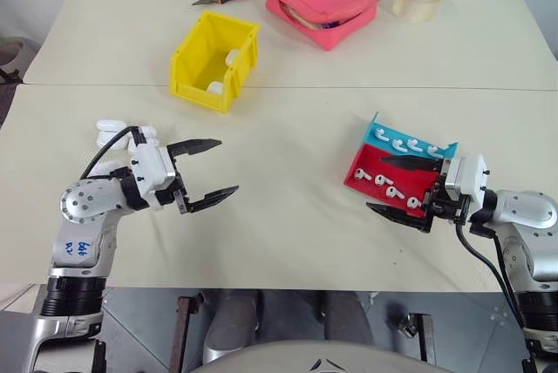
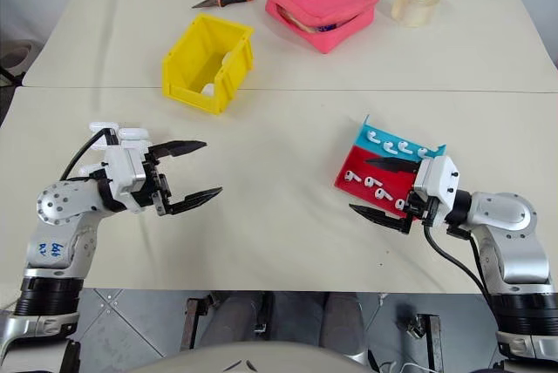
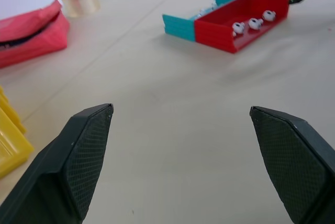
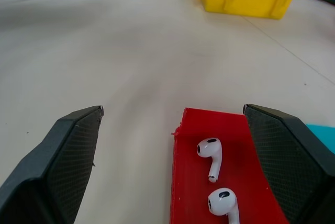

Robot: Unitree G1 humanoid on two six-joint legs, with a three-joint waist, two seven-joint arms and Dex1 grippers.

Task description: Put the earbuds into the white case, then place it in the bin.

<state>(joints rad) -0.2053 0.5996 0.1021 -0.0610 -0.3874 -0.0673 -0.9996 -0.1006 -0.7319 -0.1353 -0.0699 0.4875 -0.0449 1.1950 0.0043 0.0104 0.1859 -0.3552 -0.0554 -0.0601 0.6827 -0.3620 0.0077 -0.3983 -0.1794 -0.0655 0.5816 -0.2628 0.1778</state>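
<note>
Nearest me, my right fingers [image 1: 404, 190] stood spread wide and empty over the near corner of the red-and-blue tray [image 1: 361, 172], while my left fingers [image 1: 206, 173], equally spread and empty, hung above the bare desk [image 1: 288, 216]. The earbuds [image 4: 210, 156] lay loose in the tray's red and blue compartments: tiny, glossy and very light, I judged them slippery and apt to skid or flick away, so a gentle pinch across the rounded head rather than the thin stem seemed safest. Just behind my left wrist lay the white cases [image 1: 112, 132], apparently about five, partly hidden. Hard, smooth and rounded, a case would best be gripped across its flat faces, clear of the hinged lid. Farther off stood the yellow bin [image 1: 215, 59], with white items already inside, rigid and stable.
</note>
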